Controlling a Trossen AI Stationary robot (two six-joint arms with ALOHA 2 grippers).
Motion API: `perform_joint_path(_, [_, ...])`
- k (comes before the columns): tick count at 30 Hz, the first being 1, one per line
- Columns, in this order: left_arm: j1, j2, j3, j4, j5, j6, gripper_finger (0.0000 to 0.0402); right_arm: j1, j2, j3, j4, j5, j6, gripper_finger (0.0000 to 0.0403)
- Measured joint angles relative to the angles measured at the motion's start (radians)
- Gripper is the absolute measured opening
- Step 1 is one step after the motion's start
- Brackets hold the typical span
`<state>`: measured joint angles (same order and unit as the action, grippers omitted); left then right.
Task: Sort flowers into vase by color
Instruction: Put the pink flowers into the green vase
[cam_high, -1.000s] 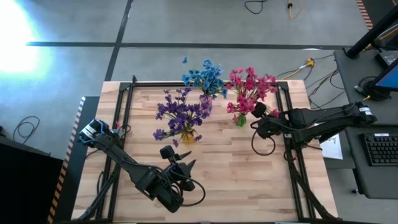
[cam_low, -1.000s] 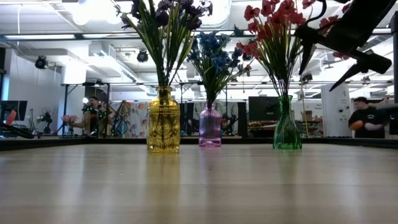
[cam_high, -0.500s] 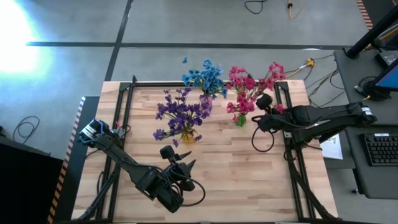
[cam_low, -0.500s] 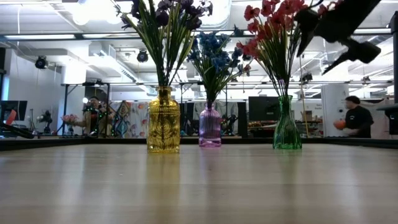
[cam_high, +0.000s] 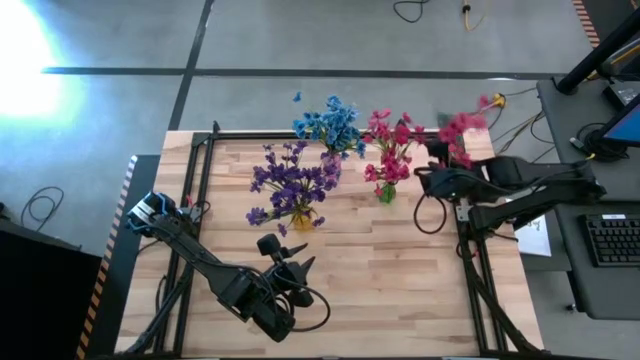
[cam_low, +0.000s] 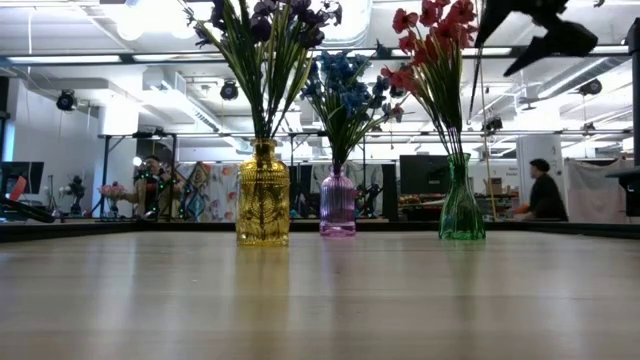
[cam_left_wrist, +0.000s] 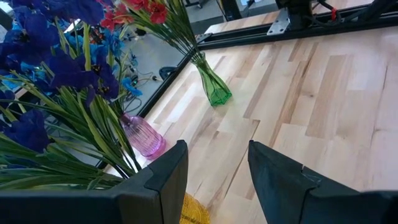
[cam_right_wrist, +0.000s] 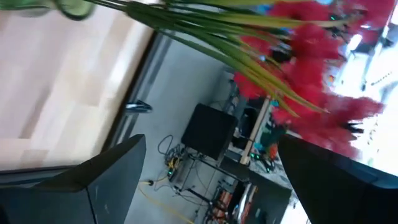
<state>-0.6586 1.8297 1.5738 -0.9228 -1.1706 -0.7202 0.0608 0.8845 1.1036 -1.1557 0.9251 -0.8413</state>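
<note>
The right hand (cam_high: 425, 182) hangs at the far right of the counter (cam_high: 380, 290), just beside the green vase (cam_low: 461, 210). Its two fingers are spread wide with nothing clamped between them. Its wrist view looks past them onto green stems and red blooms. One red sprig (cam_high: 462, 125) leans out to the right of its bunch, above the hand; whether it touches the hand I cannot tell, as it is blurred.

The left hand (cam_high: 290, 262) waits over the near part of the counter, close to the yellow vase. Its fingers are partly apart and hold nothing.

There are three vases, each with one bunch. The red flowers (cam_low: 432, 40) are in the green vase, the blue flowers (cam_low: 340, 95) in the lilac vase (cam_low: 337, 205), and the purple flowers (cam_low: 262, 30) in the yellow vase (cam_low: 263, 195). The lilac vase stands between the other two and a little farther back.

The counter is pale wood planks inside a black frame (cam_high: 200, 200). It stands on a grey floor (cam_high: 300, 40) with loose cables (cam_high: 510, 115). Beyond is a wide workshop, where a person (cam_low: 545, 195) stands at the right.
</note>
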Motion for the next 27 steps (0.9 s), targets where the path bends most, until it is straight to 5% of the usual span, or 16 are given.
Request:
perform_joint_path(19, [0.002, -0.001, 0.000, 0.010, -0.044, 0.016, 0.0154, 0.000, 0.009, 0.135, 0.010, 0.110, -0.074, 0.0359])
perform_joint_path(27, [0.014, -0.016, 0.000, 0.029, -0.035, 0.162, 0.0154, 0.000, 0.014, 0.137, 0.493, 0.077, -0.352, 0.0359])
